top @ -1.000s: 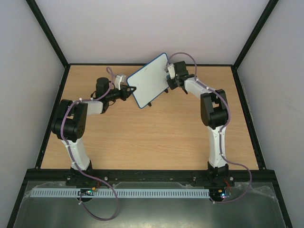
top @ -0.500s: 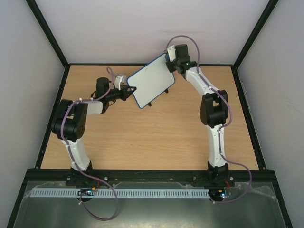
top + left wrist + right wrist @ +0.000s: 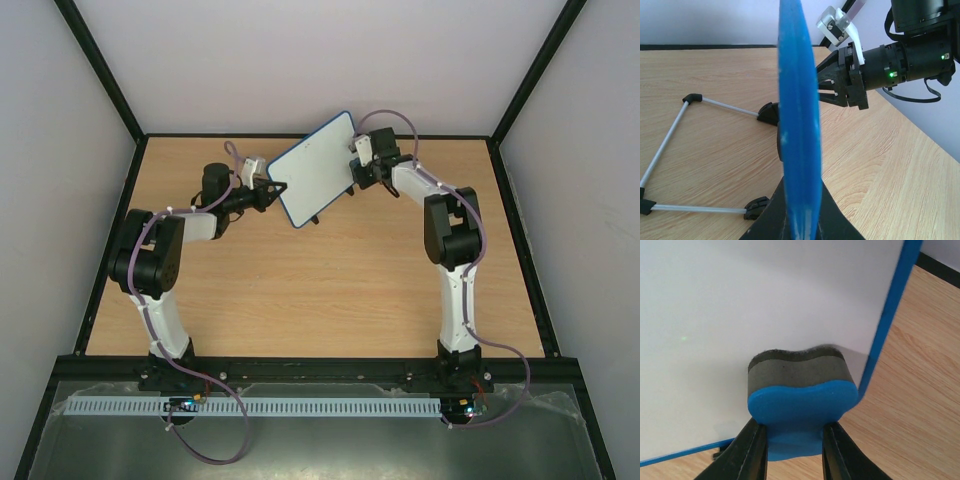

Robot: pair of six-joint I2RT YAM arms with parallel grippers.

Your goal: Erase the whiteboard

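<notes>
Pale walls are closing in the wooden tabletop (image 3: 330, 290) on three sides, and the whiteboard (image 3: 313, 167) is standing tilted near the far edge, between the two arms. The left end effector (image 3: 276, 188) is clamping narrowly on the board's left edge, steadying it. The right end effector (image 3: 792, 440) is squeezing a blue eraser (image 3: 802, 395), whose dark felt is pressing against the white face near a corner of the blue frame.

Over the last second the right arm has swung up to the board's top right corner and is now coming back down the right side, which suggests a wiping stroke is under way. The face is looking clean in the wrist view, though faint marks would be hard to tell.

Open room is lying toward the near side. The back wall is sitting close behind the board, and the frame edge is limiting the eraser's travel outward.
</notes>
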